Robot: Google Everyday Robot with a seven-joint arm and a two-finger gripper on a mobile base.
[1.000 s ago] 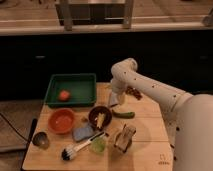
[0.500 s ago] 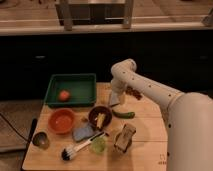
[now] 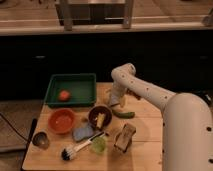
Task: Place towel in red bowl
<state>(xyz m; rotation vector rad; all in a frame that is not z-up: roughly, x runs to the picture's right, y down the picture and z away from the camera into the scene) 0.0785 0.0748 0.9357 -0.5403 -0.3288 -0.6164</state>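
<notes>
Lower left of centre on the surface [image 3: 145,125]: blue-grey towel [image 3: 82,132], just right of red bowl [image 3: 62,120], against dark bowl [image 3: 99,117]. Gripper [image 3: 116,103] mid-frame, well apart from towel; cannot tell whether jaws apart or together. Risk: knocking dark bowl or brush [image 3: 80,148] on approach, pinching only a towel corner.

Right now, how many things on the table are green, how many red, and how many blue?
Green: 3 (tray, cup, long vegetable)
Red: 2 (red bowl, round fruit in the tray)
Blue: 1 (towel)
Total: 6
The gripper hangs above the table, by the long vegetable.
</notes>
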